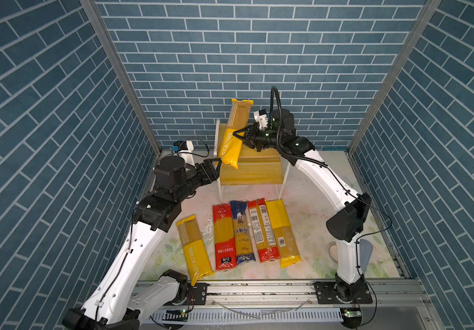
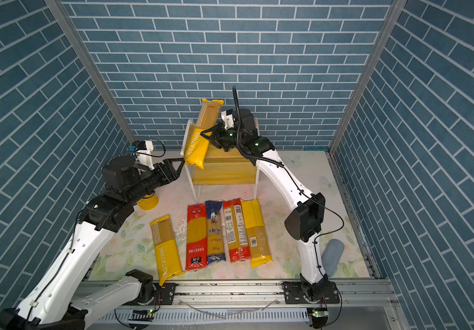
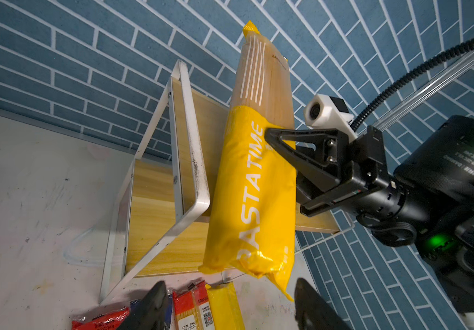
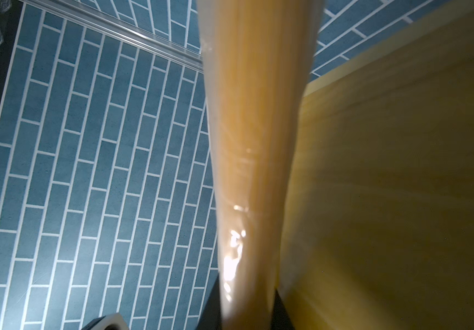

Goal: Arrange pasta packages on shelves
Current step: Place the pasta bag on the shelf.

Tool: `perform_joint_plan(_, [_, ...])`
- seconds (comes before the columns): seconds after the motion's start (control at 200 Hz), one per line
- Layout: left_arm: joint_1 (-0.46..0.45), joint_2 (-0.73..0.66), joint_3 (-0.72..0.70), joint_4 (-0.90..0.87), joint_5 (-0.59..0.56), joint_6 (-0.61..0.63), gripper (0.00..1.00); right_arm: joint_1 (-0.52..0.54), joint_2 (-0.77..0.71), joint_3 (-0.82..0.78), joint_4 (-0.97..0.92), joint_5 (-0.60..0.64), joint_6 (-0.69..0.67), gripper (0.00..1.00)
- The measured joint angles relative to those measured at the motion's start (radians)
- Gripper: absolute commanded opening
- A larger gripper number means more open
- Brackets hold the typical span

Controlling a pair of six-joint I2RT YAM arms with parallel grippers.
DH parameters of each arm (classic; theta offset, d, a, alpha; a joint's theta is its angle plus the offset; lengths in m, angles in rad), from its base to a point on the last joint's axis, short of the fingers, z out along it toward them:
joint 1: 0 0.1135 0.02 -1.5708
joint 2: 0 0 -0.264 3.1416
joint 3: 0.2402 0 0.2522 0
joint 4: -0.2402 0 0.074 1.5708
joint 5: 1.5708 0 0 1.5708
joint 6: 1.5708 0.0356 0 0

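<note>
- The two-tier rack (image 1: pixel 251 174), yellow boards on a thin white frame, stands directly below the right gripper (image 1: pixel 238 135) and just past the tips of the left gripper (image 1: pixel 218 165). The right arm covers its far right corner.
- The held PASTATIME bag (image 1: pixel 234 134) tilts steeply over the rack's left side, clamped near mid-length in the right gripper. Its yellow lower end hangs just beyond the left gripper. Whether it touches a board is hard to tell.
- Five more bags lie flat on the table (image 1: pixel 310 200), well short of both grippers. A second PASTATIME bag (image 1: pixel 194 247) lies apart. Beside it, side by side, are a red-ended bag (image 1: pixel 224 237), a blue-ended bag (image 1: pixel 241 233), another red-ended bag (image 1: pixel 262 231) and a barcode-side yellow bag (image 1: pixel 282 233).
- The left gripper's fingers (image 3: pixel 155 303) stand apart with nothing between them, and the wrist view's edge cuts them off.
- The right gripper's rear finger is hidden behind the bag.
- A yellow cup (image 2: pixel 148 202) sits behind the left gripper, mostly hidden under the arm.
</note>
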State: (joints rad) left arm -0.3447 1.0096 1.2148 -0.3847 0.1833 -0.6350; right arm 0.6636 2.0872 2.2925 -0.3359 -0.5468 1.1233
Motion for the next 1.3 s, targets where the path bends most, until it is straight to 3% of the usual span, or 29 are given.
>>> perform_joint_plan(0.135, [0.0, -0.02, -0.019, 0.005, 0.0, -0.001, 0.71, 0.0, 0.023, 0.042, -0.045, -0.003, 0.01, 0.0])
perform_joint_plan(0.335, [0.0, -0.021, -0.027, 0.022, 0.003, -0.004, 0.71, 0.001, 0.032, 0.089, -0.119, -0.003, 0.006, 0.13])
perform_joint_plan(0.75, [0.0, 0.012, 0.008, 0.023, 0.02, 0.001, 0.72, 0.001, 0.052, 0.232, -0.346, 0.012, -0.057, 0.18])
perform_joint_plan(1.3, [0.0, 0.061, 0.023, 0.031, 0.042, -0.001, 0.72, 0.002, 0.185, 0.391, -0.41, 0.017, -0.096, 0.26])
